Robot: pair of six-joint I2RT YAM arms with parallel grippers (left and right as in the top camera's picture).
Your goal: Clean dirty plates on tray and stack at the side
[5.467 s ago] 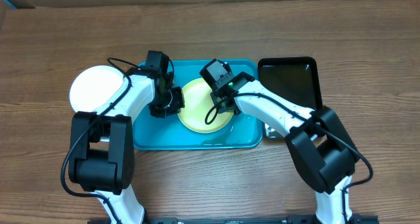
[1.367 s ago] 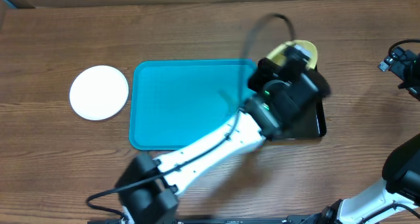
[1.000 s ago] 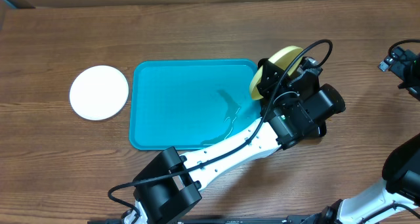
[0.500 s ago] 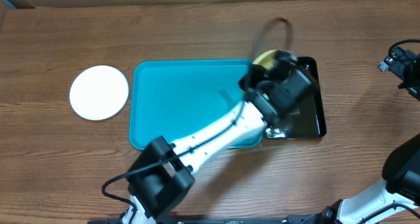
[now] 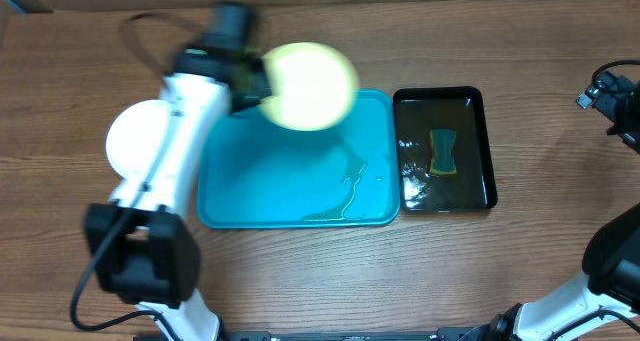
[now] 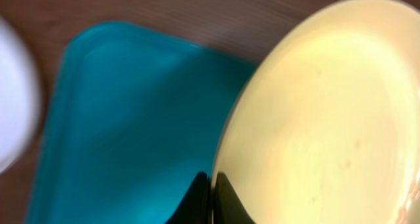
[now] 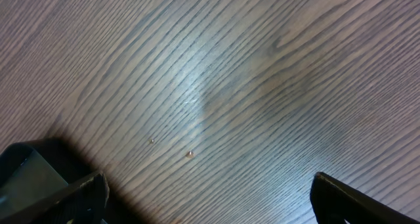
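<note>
Overhead view, anyone? Left gripper (image 6: 211, 190) pinches yellow plate (image 5: 308, 84), blurry, above 12 o'clock rim of tray (image 5: 290, 186).

> Yep. White plate (image 5: 133, 146) sits at tray's 9 o'clock; right gripper (image 7: 209, 191) is spread wide over table (image 7: 230, 86).

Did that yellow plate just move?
Yes. The yellow plate went left, from by the black tray to above the far edge of the blue tray, nearer the white plate.

Left arm (image 5: 175, 151) is motion-blurred, stretched over the tray's far-left corner. Left gripper (image 5: 252, 78) holds yellow plate (image 5: 310, 84) by its edge, above the tray (image 5: 290, 196) far rim. White plate (image 5: 125, 141) sits left of tray, partly under the arm. Wet streaks (image 5: 350, 186) on tray. Black tray (image 5: 487, 146) to the right, sponge (image 5: 442, 152) in it. Right arm (image 5: 612, 99) at the right edge.
</note>
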